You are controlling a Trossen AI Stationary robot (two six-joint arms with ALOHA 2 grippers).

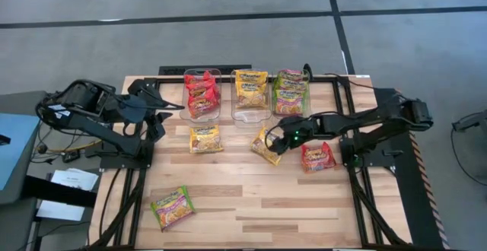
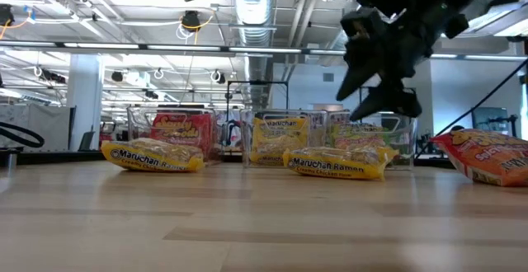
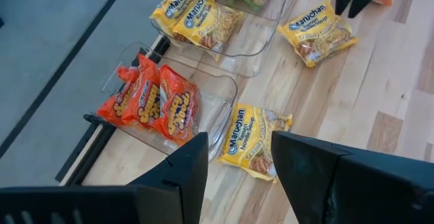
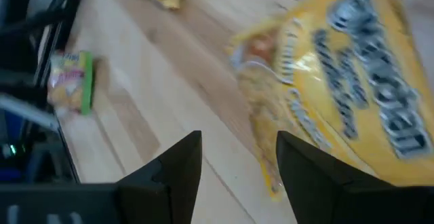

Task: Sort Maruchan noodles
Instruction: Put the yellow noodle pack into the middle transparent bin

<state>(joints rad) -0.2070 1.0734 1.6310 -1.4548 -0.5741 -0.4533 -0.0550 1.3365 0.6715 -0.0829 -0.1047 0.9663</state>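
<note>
Three clear bins stand along the far edge: one with red packets (image 1: 202, 93), one with yellow packets (image 1: 249, 87), one with green-and-pink packets (image 1: 291, 91). Loose on the table lie a yellow packet (image 1: 205, 138), a second yellow packet (image 1: 266, 147), a red packet (image 1: 317, 157) and a green-and-pink packet (image 1: 173, 208). My right gripper (image 1: 275, 139) hovers open just above the second yellow packet (image 4: 346, 95), clear of it in the low view (image 2: 386, 105). My left gripper (image 3: 237, 153) is open, held high near the red bin and the first yellow packet (image 3: 254, 142).
The bins (image 2: 272, 140) form a row at the far side between the two arms. The near half of the wooden table (image 1: 259, 213) holds only the green-and-pink packet. A black frame rail (image 1: 342, 80) runs behind the bins.
</note>
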